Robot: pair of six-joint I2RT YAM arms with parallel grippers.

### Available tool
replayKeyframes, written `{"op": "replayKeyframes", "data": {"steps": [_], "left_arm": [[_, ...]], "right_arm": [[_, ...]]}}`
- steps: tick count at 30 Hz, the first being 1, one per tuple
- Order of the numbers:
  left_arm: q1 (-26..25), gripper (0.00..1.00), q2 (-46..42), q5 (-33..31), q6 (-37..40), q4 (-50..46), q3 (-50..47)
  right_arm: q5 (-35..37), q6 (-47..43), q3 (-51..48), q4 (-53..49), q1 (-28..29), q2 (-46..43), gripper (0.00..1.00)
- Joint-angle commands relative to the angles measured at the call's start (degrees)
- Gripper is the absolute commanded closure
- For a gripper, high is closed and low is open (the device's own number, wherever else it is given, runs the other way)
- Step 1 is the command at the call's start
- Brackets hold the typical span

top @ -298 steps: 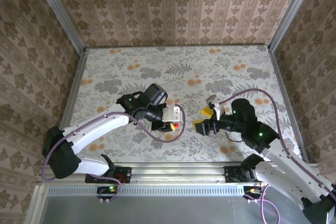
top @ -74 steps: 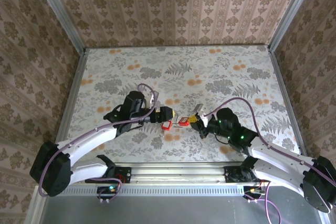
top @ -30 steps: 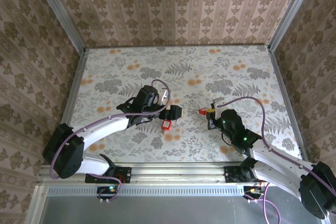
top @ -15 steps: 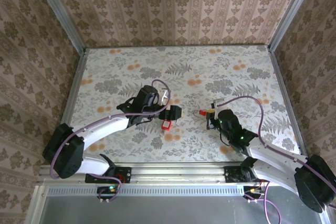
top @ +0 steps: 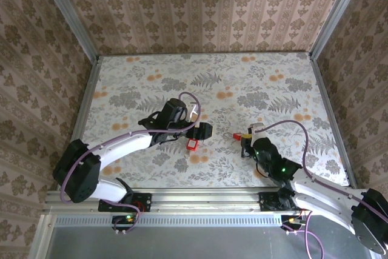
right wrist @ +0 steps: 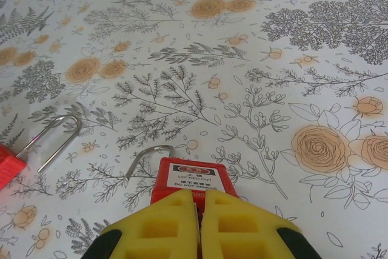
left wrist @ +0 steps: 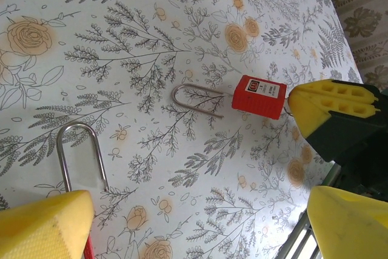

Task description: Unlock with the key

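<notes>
Sitting right at the tips of the right fingers [right wrist: 233,225], the red padlock [right wrist: 194,180] points its shackle [right wrist: 148,156] away from them, and those fingers are clenched tight together against its base, with any key between them too hidden to make out. Right arm reaches low over the floral worktop [top: 182,77] from the near right corner. Across from it the left gripper [top: 204,130] faces it, fingers [left wrist: 42,225] spread wide and holding nothing, with a second red padlock [top: 193,144] just beside them.
</notes>
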Motion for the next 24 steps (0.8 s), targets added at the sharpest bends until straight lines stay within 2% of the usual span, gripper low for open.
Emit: {"op": "replayKeyframes", "data": {"steps": [1, 8, 11, 19, 24], "left_arm": [[-0.34, 0.08, 0.56, -0.2, 0.66, 0.74, 1.67], [-1.17, 0.09, 1.6, -0.2, -0.15, 1.9, 1.78], [-1.48, 0.09, 2.03, -0.11, -0.41, 2.38, 1.88], [-1.92, 0.08, 2.5, -0.29, -0.67, 2.63, 2.24], [-1.88, 0.08, 2.18, -0.36, -0.58, 2.3, 2.24]], "right_arm": [[4.56, 2.21, -1.18, 0.05, 1.73, -2.45, 0.91], [6.94, 4.05, -1.75, -1.64, 5.11, -1.44, 0.91], [8.0, 4.82, -1.53, -1.8, 6.65, -0.31, 0.87], [10.19, 6.78, -1.03, -3.06, 10.35, 2.38, 0.67], [11.42, 8.04, 0.23, -6.6, 11.54, 0.01, 0.51]]}}
